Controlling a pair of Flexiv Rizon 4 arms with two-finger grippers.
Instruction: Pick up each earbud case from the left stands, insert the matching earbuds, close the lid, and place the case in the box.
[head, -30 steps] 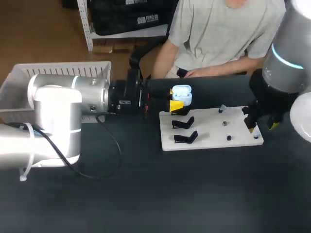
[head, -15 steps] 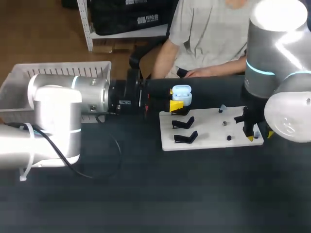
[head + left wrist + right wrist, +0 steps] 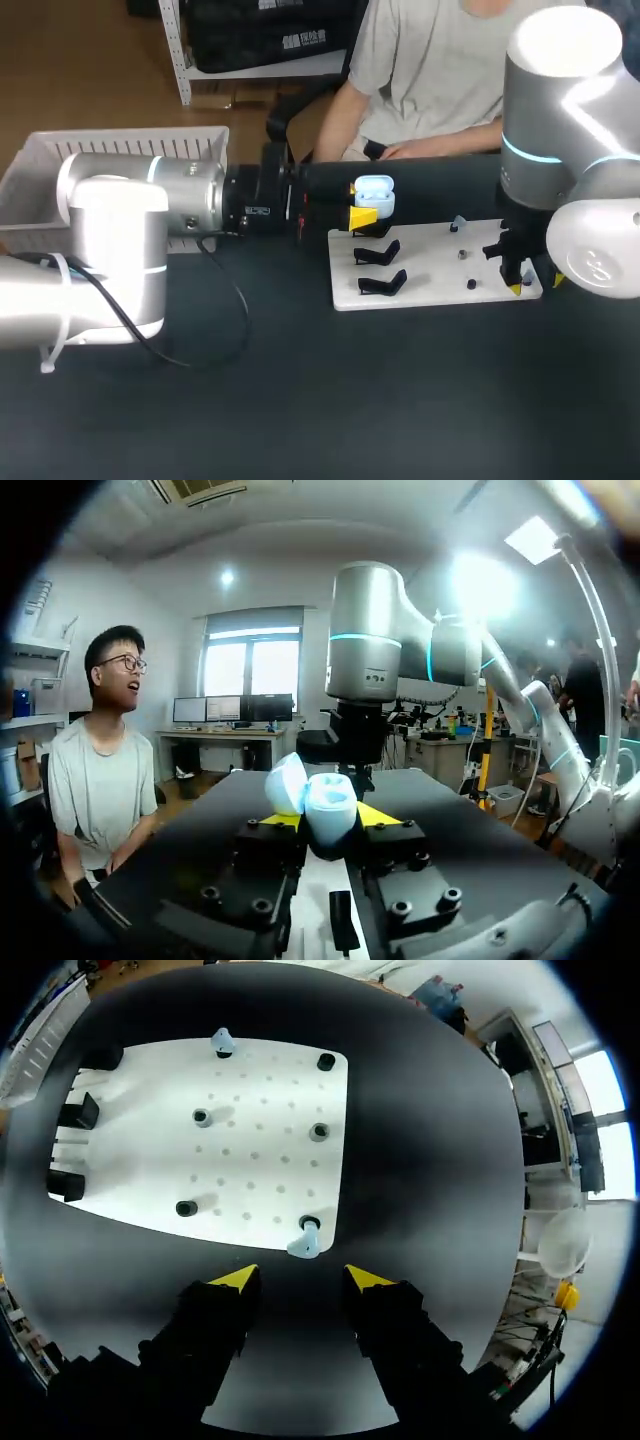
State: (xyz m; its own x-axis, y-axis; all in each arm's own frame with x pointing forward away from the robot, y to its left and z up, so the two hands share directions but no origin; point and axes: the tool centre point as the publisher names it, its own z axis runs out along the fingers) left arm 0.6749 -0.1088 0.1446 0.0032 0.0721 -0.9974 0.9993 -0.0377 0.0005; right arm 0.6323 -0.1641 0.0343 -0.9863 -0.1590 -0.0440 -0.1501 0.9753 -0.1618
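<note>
Left gripper [image 3: 358, 204]: clamped from both sides on the earbud case, its yellow tips pressed to the case's lower half.
Earbud case [image 3: 374, 195]: pale blue, lid swung open; held in the air at the back left edge of the white board. In the left wrist view [image 3: 318, 800] the lid leans off to one side.
Right gripper [image 3: 300, 1278]: fingers spread, nothing between them; it hangs over the board's front right corner.
Nearest earbud [image 3: 303, 1245]: pale blue, on a peg at that corner, just ahead of the gap between the right fingers, not touched by them.
Second earbud [image 3: 221, 1040]: same colour, on a peg at the board's far edge, well apart from the right gripper.
White board [image 3: 430, 280]: flat on the dark table [image 3: 300, 400], dotted with small holes and a few black pegs [image 3: 319, 1132].
Black stands [image 3: 377, 252]: three in a column on the board's left part, all bare.
White basket [image 3: 120, 145]: at the far left, behind the left arm.
</note>
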